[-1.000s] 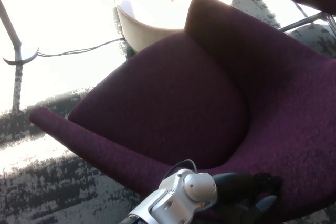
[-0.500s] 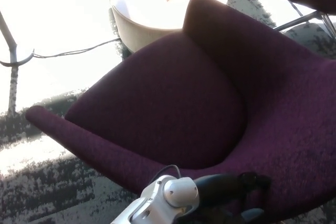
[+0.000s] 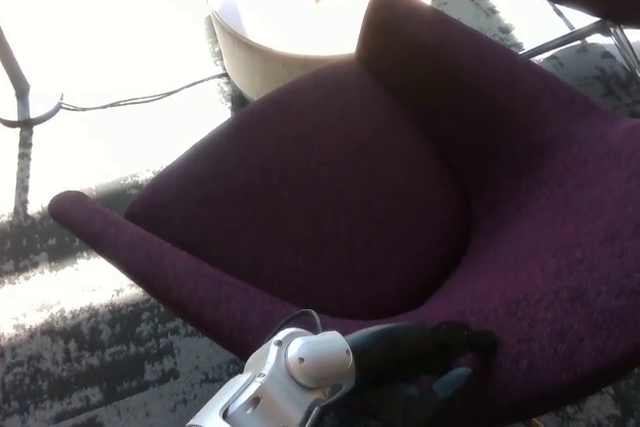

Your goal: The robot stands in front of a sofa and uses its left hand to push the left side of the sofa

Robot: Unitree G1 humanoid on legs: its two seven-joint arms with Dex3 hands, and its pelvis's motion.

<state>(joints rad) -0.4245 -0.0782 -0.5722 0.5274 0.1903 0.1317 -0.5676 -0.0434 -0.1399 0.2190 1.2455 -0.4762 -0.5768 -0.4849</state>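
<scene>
the left hand [image 3: 425, 362] is pressing on the sofa [image 3: 330, 187] rim's near edge, sofa lying beyond it, finger state unclear.

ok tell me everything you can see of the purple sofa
The purple sofa is a curved one-seater in dark plum woven-looking fabric, with a rounded seat, a tall wraparound back and a long low arm sweeping to picture left. It stands on patterned carpet before a round white table. The left hand presses its near edge.

Lounge or lobby, purple sofa [image 3: 330, 177], round white table [image 3: 310, 7], patterned carpet [image 3: 90, 367]
</scene>
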